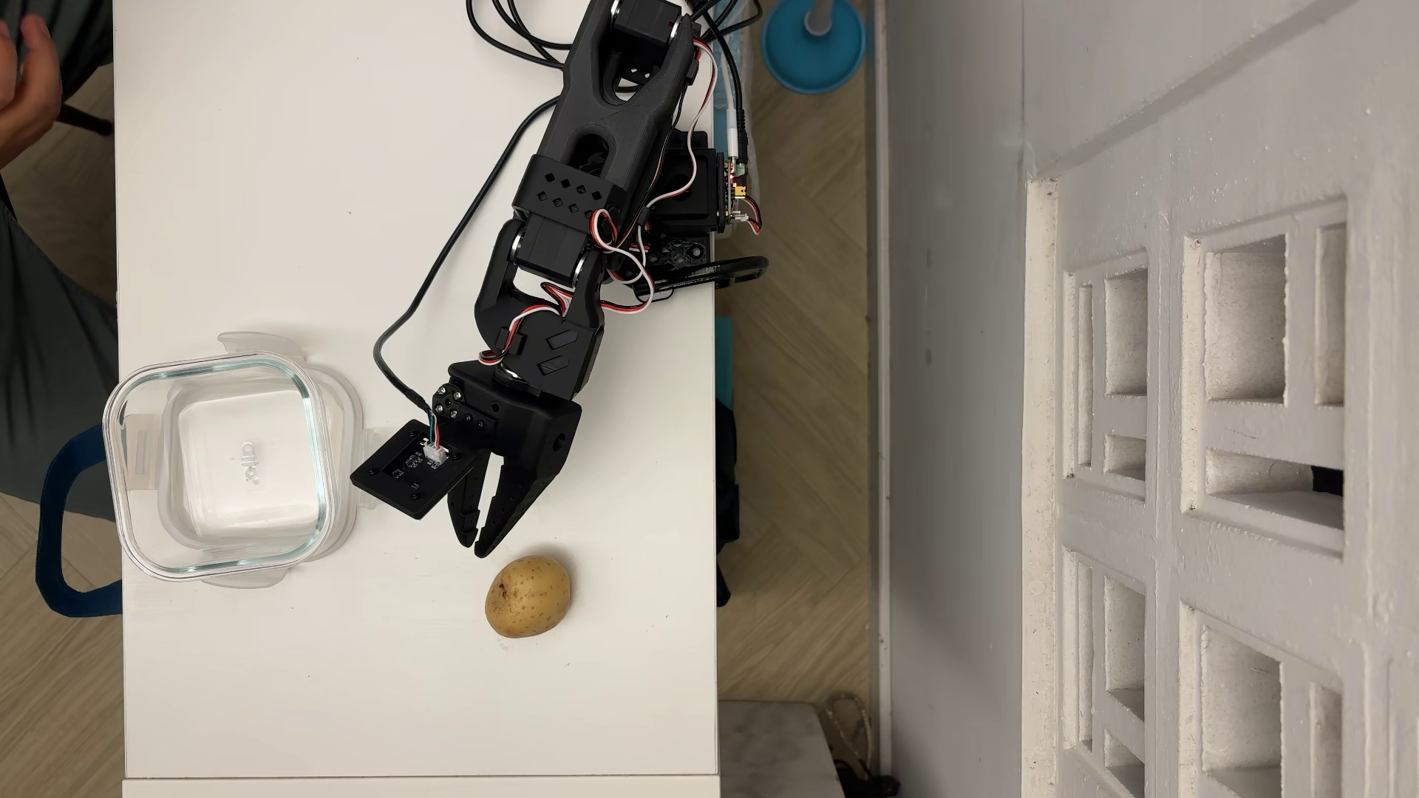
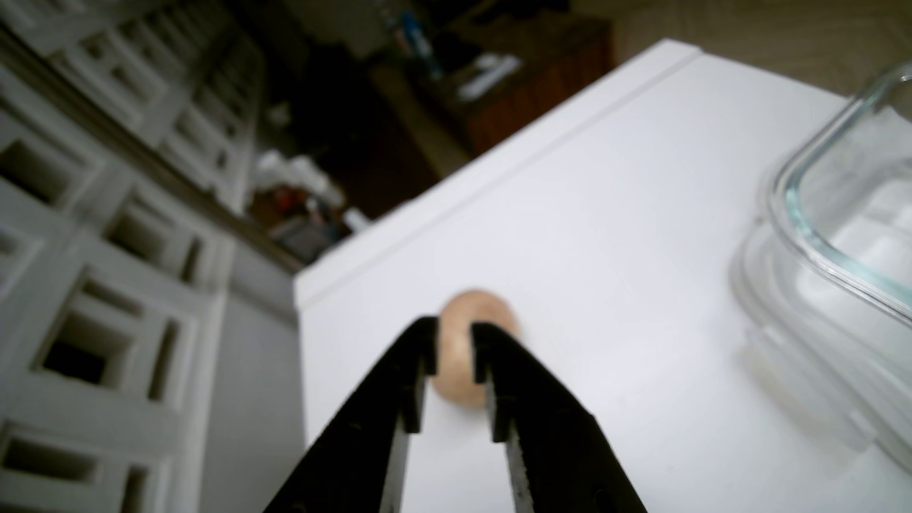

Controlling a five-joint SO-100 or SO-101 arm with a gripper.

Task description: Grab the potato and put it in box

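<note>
— Gripper first: black two-finger gripper (image 1: 476,543) on the black printed arm (image 1: 606,153), over the white table (image 1: 307,192). Condition?

— Jaws slightly parted, a narrow gap between the toothed fingers (image 2: 523,389) in the wrist view. Nothing is held. In the overhead view the tips point toward the lower edge of the picture and stop just short of the target, not touching it.

— Target?

— Oval yellow-tan potato with dark speckles (image 1: 528,597), lying on the table top, one brown blemish on its left end as the overhead view shows it. From the wrist view the potato (image 2: 456,355) appears blurred, beyond and between the fingertips of the gripper (image 2: 455,329).

— Container?

— Square clear glass box with rounded corners and greenish rim (image 1: 123,460), at the left edge of the table in the overhead view, well apart from the potato. Empty. It appears to rest on a translucent plastic clip-tab lid (image 1: 342,407), whose tabs project past it. The wrist view catches one corner of the box (image 2: 809,227) at its right side.

— Anything else noted?

— A small black camera board (image 1: 411,476) on the gripper's side, overlapping the lid's edge from above. Black cables (image 1: 430,276) trail along the table. A person's hand (image 1: 27,84) shows at the top left corner, off the table.
</note>
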